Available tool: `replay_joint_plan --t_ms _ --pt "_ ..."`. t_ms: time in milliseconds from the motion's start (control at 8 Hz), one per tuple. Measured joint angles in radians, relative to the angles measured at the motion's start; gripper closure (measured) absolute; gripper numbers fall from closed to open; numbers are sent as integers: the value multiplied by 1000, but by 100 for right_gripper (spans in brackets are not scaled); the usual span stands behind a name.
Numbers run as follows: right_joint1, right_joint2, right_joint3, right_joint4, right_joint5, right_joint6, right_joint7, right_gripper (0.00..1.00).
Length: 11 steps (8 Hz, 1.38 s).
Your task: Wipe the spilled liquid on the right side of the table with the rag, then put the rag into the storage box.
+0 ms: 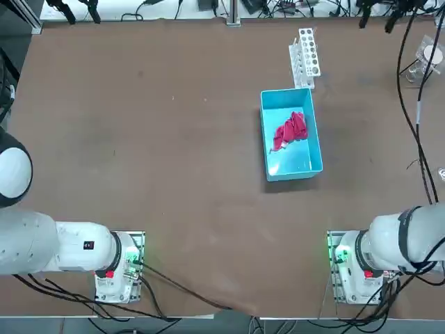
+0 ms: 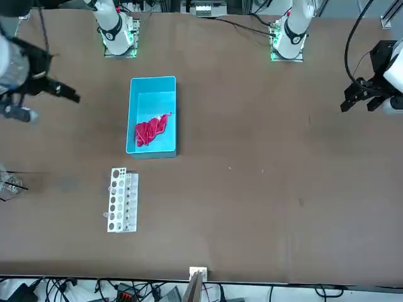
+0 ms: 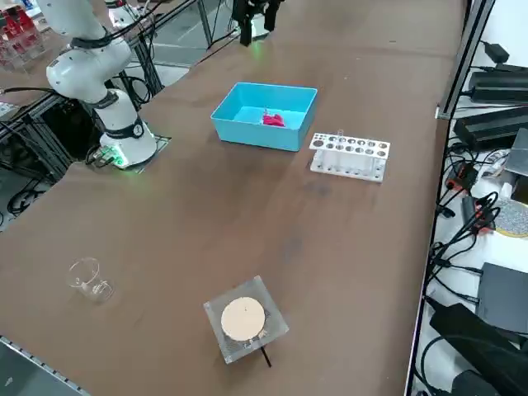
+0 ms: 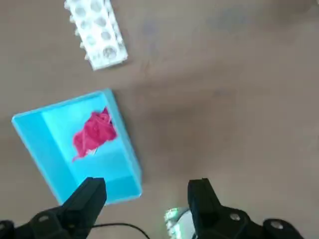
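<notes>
The magenta-red rag (image 1: 290, 130) lies crumpled inside the light blue storage box (image 1: 311, 161), toward the box's far end; it also shows in the front view (image 2: 152, 131) and the right wrist view (image 4: 93, 133). My right gripper (image 4: 147, 191) hangs high above the brown table (image 1: 174, 174), open and empty, over the table's right side, nearer my base than the box (image 4: 50, 164). In the front view the gripper (image 2: 66, 94) is at the left edge. No glistening droplets stand out; only a faint darker smear (image 3: 318, 188) shows beside the rack.
A narrow white rack (image 1: 306, 54) with round holes stands just beyond the box. On the table's right edge sit a clear glass beaker (image 3: 87, 279) and a clear square dish with a tan disc (image 3: 245, 319). Cables hang at the far right.
</notes>
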Motion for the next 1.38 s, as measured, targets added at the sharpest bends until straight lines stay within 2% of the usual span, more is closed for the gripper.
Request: replay_joint_plan --t_ms 125,375,500,750,1000,1125,1375 --pt "12 9 -52 -7 -5 54 -75 0" --pt "77 14 -204 -52 -4 130 -291 0" --pt "86 -6 -240 -95 -4 158 -419 0" --pt "99 -132 -250 -277 -2 320 -493 0" --pt "159 -266 -250 -433 -1 408 -385 0" --pt "193 -297 -249 -464 -1 410 -331 0" --pt "207 -291 -251 -467 -1 383 -311 0"
